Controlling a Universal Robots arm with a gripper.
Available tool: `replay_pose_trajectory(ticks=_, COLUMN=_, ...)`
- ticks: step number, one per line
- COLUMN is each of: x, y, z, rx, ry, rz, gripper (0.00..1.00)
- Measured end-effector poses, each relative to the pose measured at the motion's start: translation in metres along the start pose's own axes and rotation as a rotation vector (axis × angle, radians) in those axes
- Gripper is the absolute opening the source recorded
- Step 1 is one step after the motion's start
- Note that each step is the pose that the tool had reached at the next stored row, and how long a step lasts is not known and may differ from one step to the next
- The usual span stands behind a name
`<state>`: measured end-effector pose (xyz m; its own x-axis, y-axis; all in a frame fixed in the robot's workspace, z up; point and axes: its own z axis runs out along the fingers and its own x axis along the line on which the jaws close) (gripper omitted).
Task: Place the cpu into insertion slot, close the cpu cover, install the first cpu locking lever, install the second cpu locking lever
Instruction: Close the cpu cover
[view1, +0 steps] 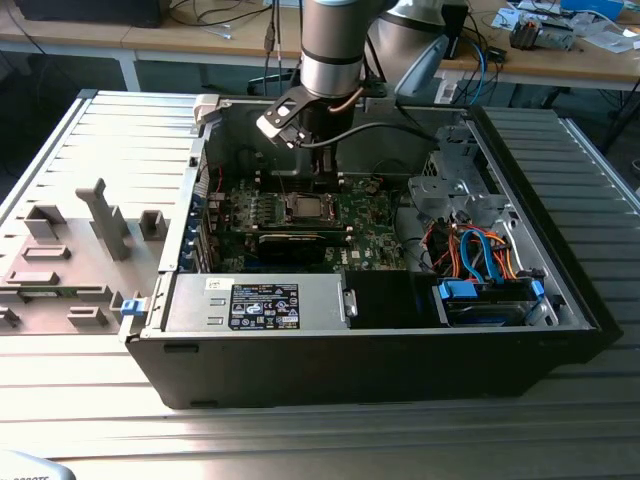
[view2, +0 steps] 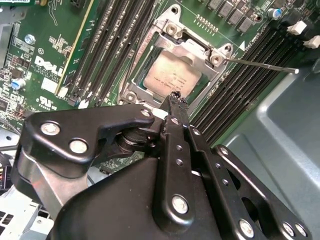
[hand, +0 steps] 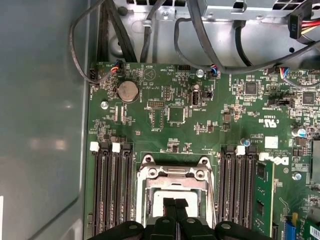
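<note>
white print on the green motherboard (hand: 200, 115), black sticker (view1: 265, 306) on the metal box (view1: 200, 300), gripper (view2: 175, 96) pinched together and empty, tip just above the cpu (view2: 167, 80) framed by the cpu cover (view2: 195, 50)

Small flat square cpu (view2: 172, 80), its grey-silver metal top dull and smooth. The square silver metal cpu cover (view2: 192, 47) gleams brighter. The black metal gripper (view2: 175, 97) has a satin sheen, with bright metal screws (view2: 180, 204). The green circuit board (hand: 165, 115) is glossy and the grey metal case wall (view2: 280, 130) smooth and matt.
</note>
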<state>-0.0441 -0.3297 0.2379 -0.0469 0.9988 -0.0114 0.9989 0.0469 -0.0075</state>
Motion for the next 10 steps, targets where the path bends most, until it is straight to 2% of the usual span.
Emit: replay_pose_trajectory(ticks=10, x=0.0001, y=-0.0032, z=0.0007, rx=0.0, ry=-0.0001, rz=0.0, gripper=0.11)
